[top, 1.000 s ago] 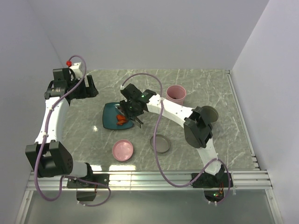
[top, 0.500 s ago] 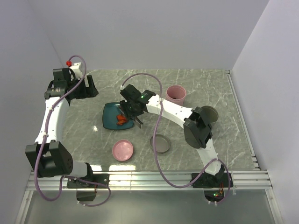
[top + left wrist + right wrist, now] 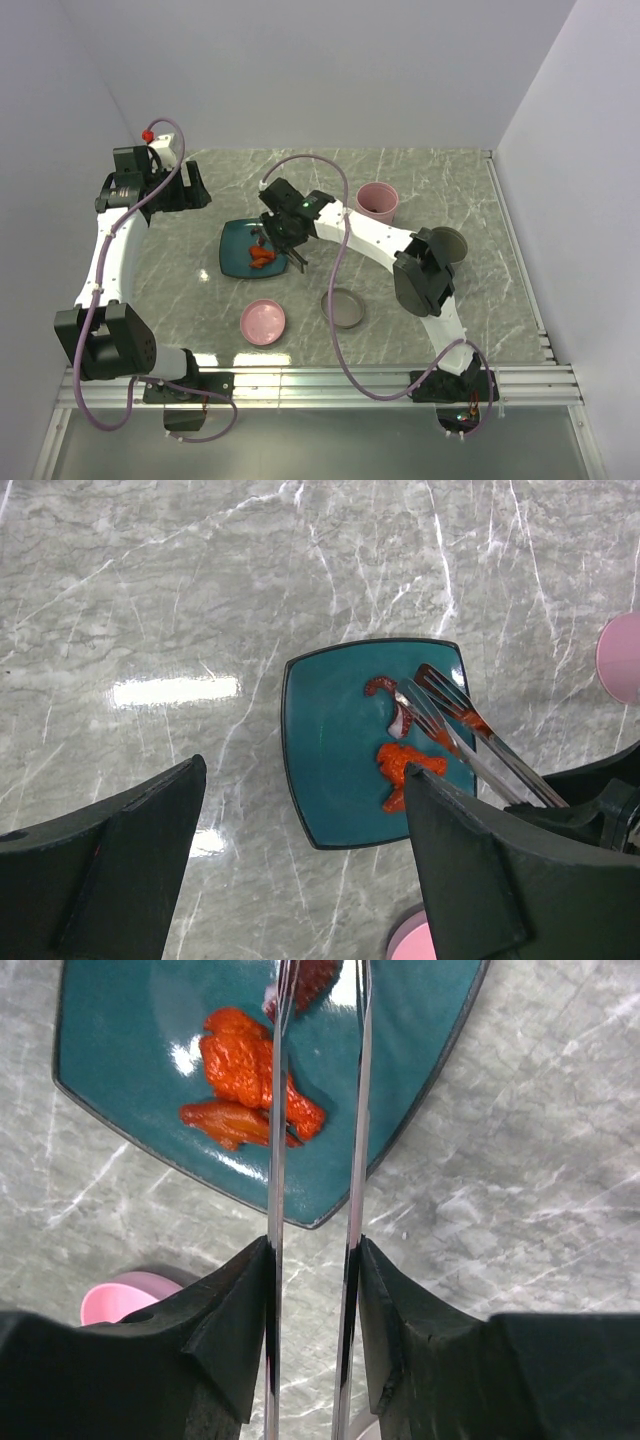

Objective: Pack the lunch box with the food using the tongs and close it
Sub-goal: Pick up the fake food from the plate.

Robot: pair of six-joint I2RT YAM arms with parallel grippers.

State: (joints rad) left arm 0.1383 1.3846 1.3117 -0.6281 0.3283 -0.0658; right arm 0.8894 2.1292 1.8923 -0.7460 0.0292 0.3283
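Observation:
A teal square plate (image 3: 236, 252) holds the food: red-orange bits (image 3: 250, 1070) and a curled dark red and white piece (image 3: 397, 708). My right gripper (image 3: 313, 1260) is shut on the tongs (image 3: 359, 1110), one finger pressing each slim silver arm. The tongs reach out over the plate, with the dark piece (image 3: 312, 978) between their arms near the top edge of the right wrist view. The low pink round lunch box (image 3: 263, 322) sits nearer than the plate, its grey lid (image 3: 343, 308) beside it. My left gripper (image 3: 305, 780) hangs open and empty high over the plate's left.
A pink cup (image 3: 377, 201) stands at the back, right of the plate. A grey disc (image 3: 451, 243) shows by the right arm's elbow. The right arm (image 3: 370, 235) stretches across the middle of the marble table (image 3: 470, 200). Walls close in on three sides.
The right gripper has squeezed the tongs' arms closer together and edged slightly to the right. The left arm has not moved.

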